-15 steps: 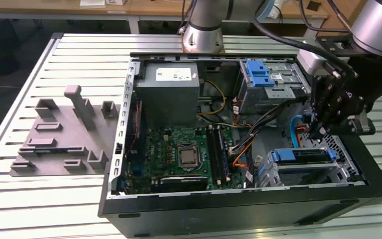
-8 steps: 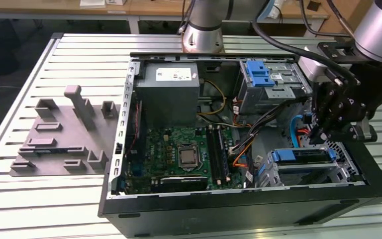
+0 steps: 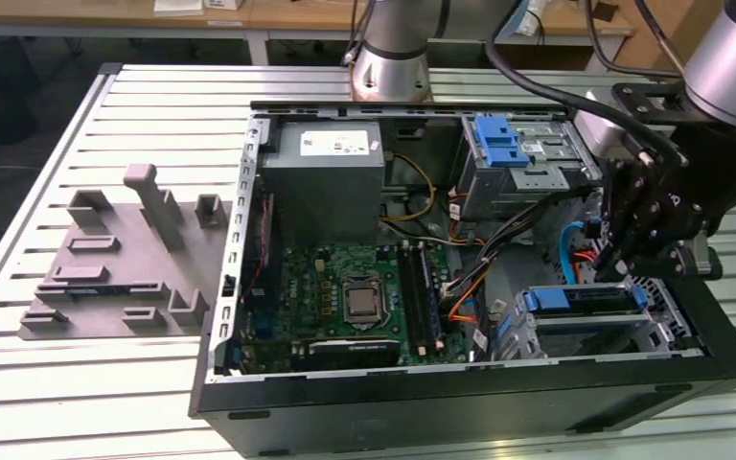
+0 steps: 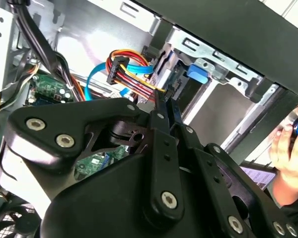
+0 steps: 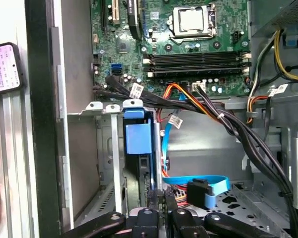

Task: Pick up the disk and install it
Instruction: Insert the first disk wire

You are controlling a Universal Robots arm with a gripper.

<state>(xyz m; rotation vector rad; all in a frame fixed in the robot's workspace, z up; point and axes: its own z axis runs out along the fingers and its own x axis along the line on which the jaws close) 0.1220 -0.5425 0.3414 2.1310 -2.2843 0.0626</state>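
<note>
The disk (image 3: 586,300), in its blue caddy, lies in the drive bay at the front corner of the open computer case (image 3: 471,393), at the exterior view's right. In the first wrist view the disk (image 5: 138,139) stands edge-on between the bay's metal rails. My gripper (image 3: 619,268) hangs just above the bay. In both wrist views its fingers sit close together, most likely stopped by something between them, their tips (image 5: 156,198) beside the disk's end near the cables. In the second wrist view my gripper (image 4: 164,96) points toward the caddy's blue tab (image 4: 197,74).
A grey power supply box (image 3: 330,158), the green motherboard (image 3: 356,287) and an upper cage with a blue latch (image 3: 509,144) fill the case. Coloured cables (image 5: 198,106) run close to the bay. A grey fixture (image 3: 126,259) lies on the slatted table. A hand (image 4: 288,144) is near the case.
</note>
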